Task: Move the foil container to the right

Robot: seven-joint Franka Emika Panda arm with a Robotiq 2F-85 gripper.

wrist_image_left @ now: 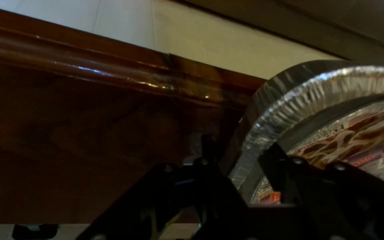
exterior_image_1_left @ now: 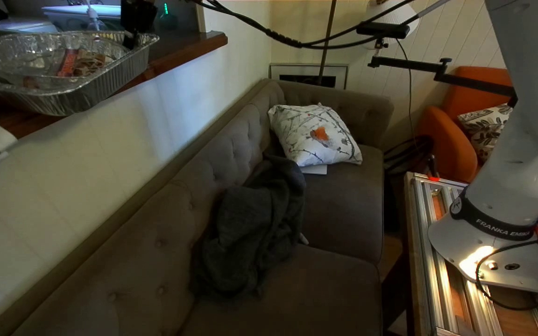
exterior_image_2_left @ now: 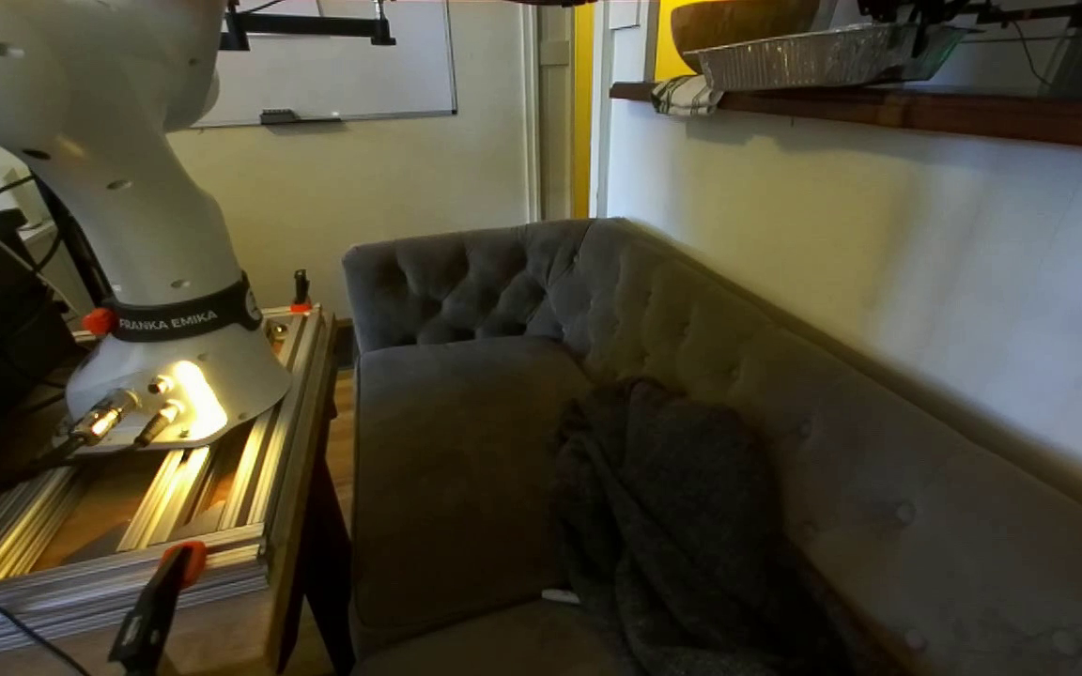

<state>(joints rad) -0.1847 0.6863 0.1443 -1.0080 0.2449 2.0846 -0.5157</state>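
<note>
The foil container (exterior_image_1_left: pixel 105 81) is a large, shallow, crinkled silver tray with reddish and pale contents. It sits on the dark wooden ledge (exterior_image_1_left: pixel 189 51), its near side reaching over the ledge's edge. Its ribbed side also shows in an exterior view (exterior_image_2_left: pixel 785 62). In the wrist view its curved rim (wrist_image_left: pixel 298 100) is at the right, with printed labels inside. My gripper (wrist_image_left: pixel 238 153) is open and points down at the tray's end. One finger is outside the rim and the other inside, with a gap between them. In both exterior views the gripper (exterior_image_1_left: pixel 131 37) is partly hidden or cut off.
A striped cloth (exterior_image_2_left: pixel 687 94) hangs at the ledge's edge beside a wooden bowl (exterior_image_2_left: pixel 738 28). A pump bottle (exterior_image_1_left: pixel 93 18) stands behind the tray. Below are a grey sofa (exterior_image_1_left: pixel 339 200), a dark blanket (exterior_image_1_left: pixel 255 228) and a white patterned cushion (exterior_image_1_left: pixel 315 133). Cables hang from the arm.
</note>
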